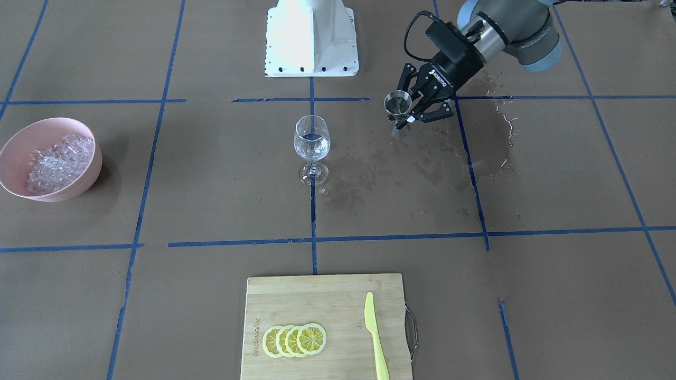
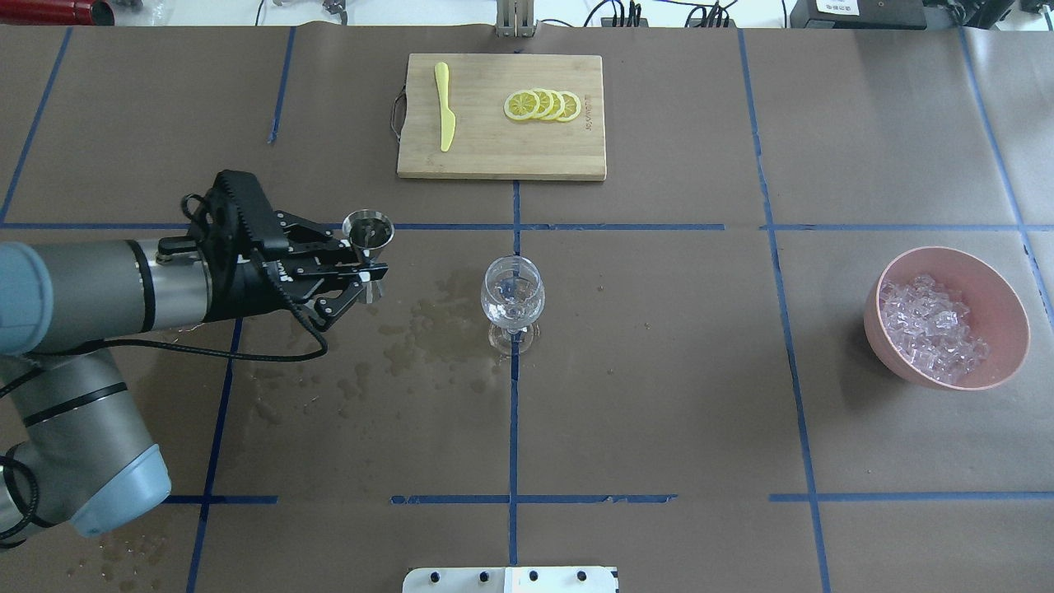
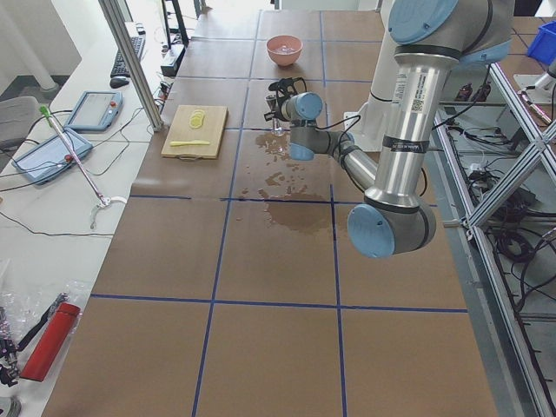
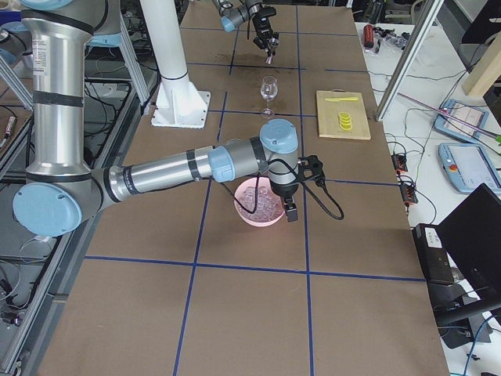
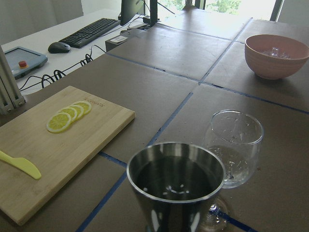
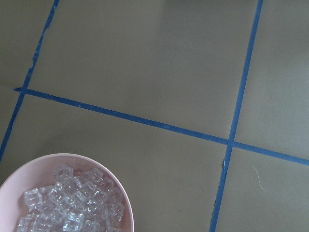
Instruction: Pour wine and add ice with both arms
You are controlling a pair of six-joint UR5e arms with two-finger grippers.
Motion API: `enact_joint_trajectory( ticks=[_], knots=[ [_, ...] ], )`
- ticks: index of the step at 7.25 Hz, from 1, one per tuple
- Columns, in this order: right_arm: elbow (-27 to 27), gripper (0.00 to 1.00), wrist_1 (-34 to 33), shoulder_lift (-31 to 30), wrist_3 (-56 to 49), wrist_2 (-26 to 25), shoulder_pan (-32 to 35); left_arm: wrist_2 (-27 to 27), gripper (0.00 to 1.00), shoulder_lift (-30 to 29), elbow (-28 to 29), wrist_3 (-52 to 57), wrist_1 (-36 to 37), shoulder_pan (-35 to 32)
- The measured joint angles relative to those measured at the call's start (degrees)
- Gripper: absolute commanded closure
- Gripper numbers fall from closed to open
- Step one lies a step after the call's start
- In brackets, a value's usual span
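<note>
My left gripper (image 2: 372,268) is shut on a steel jigger (image 2: 368,231), held upright above the table to the left of the wine glass (image 2: 512,298). In the left wrist view the jigger holds clear wine (image 5: 176,182), with the glass (image 5: 235,145) just behind it and wet inside. The glass stands upright at the table's middle (image 1: 311,145). The ice (image 2: 930,329) fills a pink bowl (image 2: 1009,329) at the far right. My right gripper (image 4: 291,213) shows only in the exterior right view, hanging high near the bowl. It is open. Its wrist view shows ice (image 6: 72,205) below.
A wooden cutting board (image 2: 478,148) with lemon slices (image 2: 543,105) and a yellow knife (image 2: 445,115) lies at the far middle. Wet patches (image 2: 420,329) darken the paper between the jigger and the glass. The white pedestal base (image 1: 311,39) stands at the robot's side.
</note>
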Motion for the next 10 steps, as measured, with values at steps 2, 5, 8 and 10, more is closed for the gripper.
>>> enact_joint_trajectory(
  ticks=[2,5,8,10],
  knots=[
    [-0.06,0.0,0.0,-0.09,0.0,0.0,0.0,-0.1,1.0,-6.47,-0.11,3.73,10.15,0.34],
    [-0.15,0.0,0.0,-0.42,0.0,0.0,0.0,-0.06,1.0,-9.14,-0.39,6.4,17.47,2.83],
    [-0.21,0.0,0.0,-0.55,-0.04,0.0,0.0,0.13,1.0,-10.96,-1.3,6.67,25.7,4.49],
    [-0.31,0.0,0.0,-0.56,-0.06,0.0,0.0,0.24,1.0,-14.02,-3.59,6.68,35.6,4.9]
  ],
)
